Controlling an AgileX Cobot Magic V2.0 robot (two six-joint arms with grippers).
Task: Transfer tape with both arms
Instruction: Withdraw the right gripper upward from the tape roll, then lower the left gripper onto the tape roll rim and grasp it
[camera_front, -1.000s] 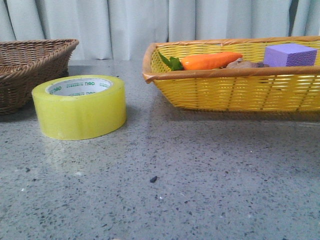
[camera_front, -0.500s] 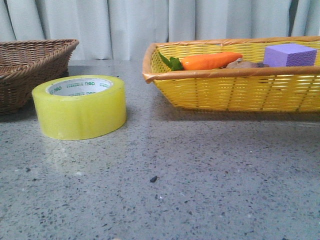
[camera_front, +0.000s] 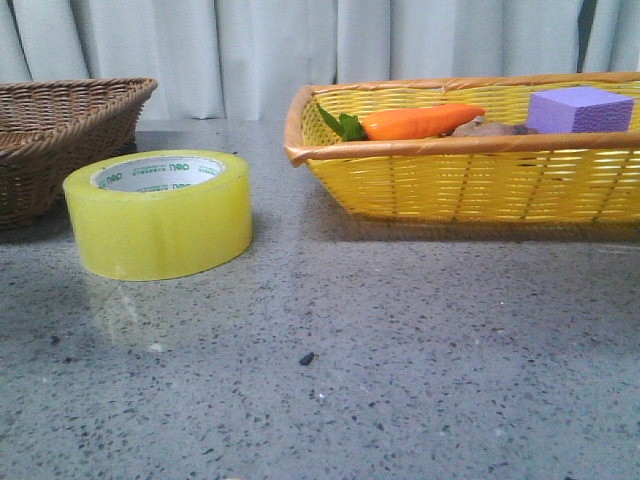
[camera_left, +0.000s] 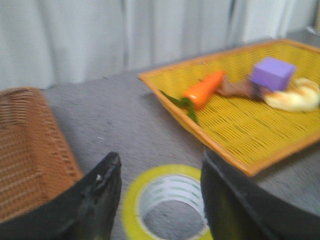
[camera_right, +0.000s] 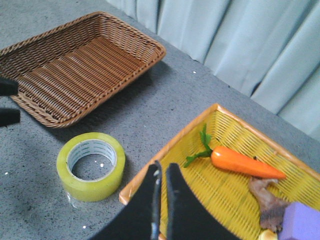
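Front view shows neither of my hands, only the tape, the brown basket and the yellow basket on the speckled grey counter. My left wrist view fills that gap: my left hand hangs above the tape, its two dark fingers spread wide, one to either side of the roll, not touching it as far as I can tell; picture is blurred. My right wrist view gives the overhead layout: my right hand with fingers pressed nearly together, empty, over the near rim of the yellow basket, well apart from the tape. Only the wrist views show the pale bun-like item in the yellow basket, beside the purple block; front view shows the block and the carrot, leaves toward the brown basket. Tape lies flat on the counter, toward its left side, core axis upright, opening facing up, just beside the brown basket and apart from the yellow one. White core carries green printing; front view lets me read "neo", the smaller line too fine to make out.
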